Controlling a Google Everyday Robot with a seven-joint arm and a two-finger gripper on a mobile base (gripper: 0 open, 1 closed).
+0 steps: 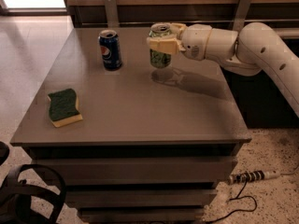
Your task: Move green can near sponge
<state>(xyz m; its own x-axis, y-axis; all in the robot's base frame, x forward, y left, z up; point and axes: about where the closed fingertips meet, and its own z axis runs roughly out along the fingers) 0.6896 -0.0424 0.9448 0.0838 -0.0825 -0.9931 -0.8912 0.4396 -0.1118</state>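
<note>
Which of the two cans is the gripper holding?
The green can, clamped in the gripper at the far side of the table. The blue can stands untouched to its left.

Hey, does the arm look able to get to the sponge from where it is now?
Probably yes. The claw, gripping the green can near the back edge, has bare tabletop toward the sponge; the Pepsi can sits behind that line.
</note>
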